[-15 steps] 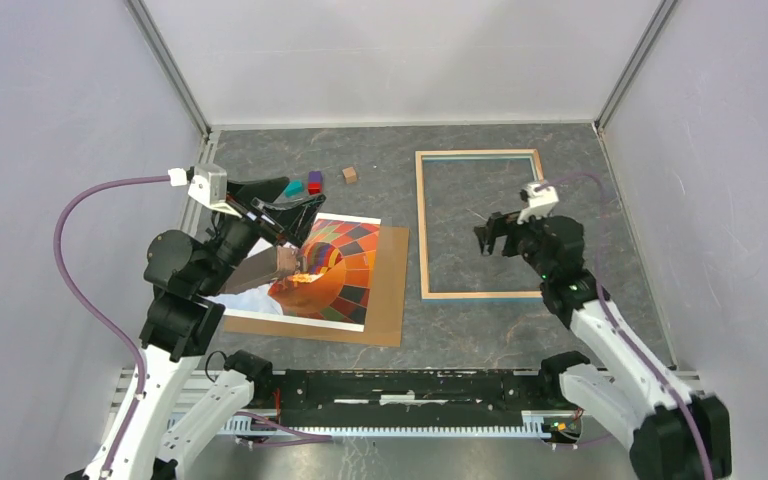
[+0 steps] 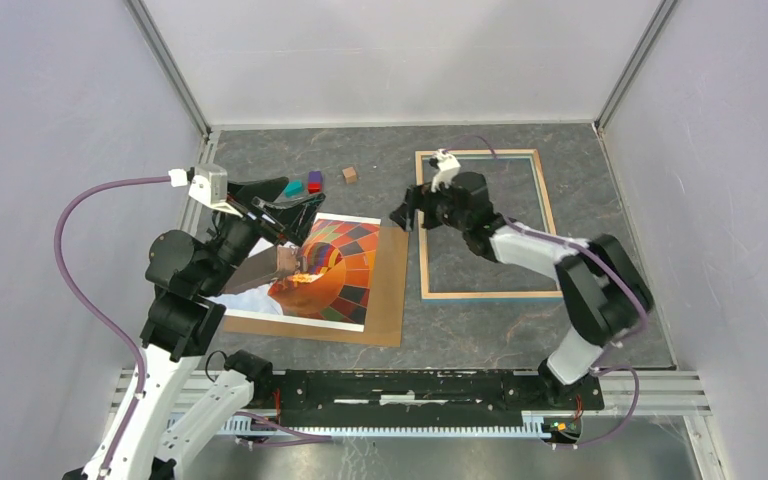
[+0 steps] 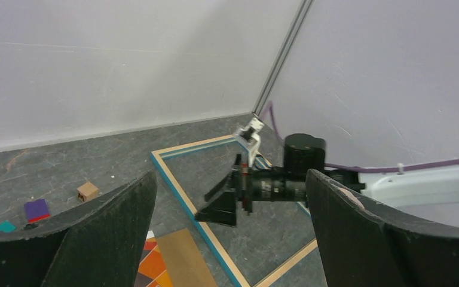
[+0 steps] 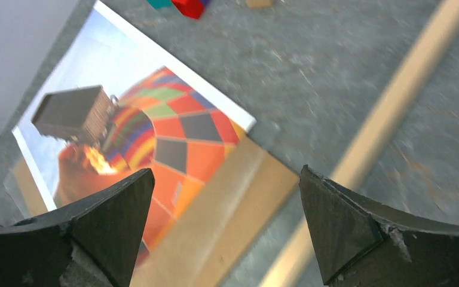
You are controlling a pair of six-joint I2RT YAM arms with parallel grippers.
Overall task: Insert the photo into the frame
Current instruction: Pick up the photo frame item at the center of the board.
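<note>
Movement on the right! The right gripper (image 2: 407, 215) has swung across from the far side of the frame (image 2: 480, 294) and now hangs over its left rail, jaws spread wide and holding nothing, nose aimed at the photo (image 2: 345, 265). The balloon print hasn't budged: it lies flat on the brown backing board (image 2: 388, 290), just left of the frame and clear of it. The left gripper (image 2: 282, 205) keeps its post above the print's far corner, also wide open and empty. So nothing is lifted yet, the frame sits unfilled on the table (image 2: 520, 340), and this looks like the right arm lining up for a pickup at the print's near edge.
</note>
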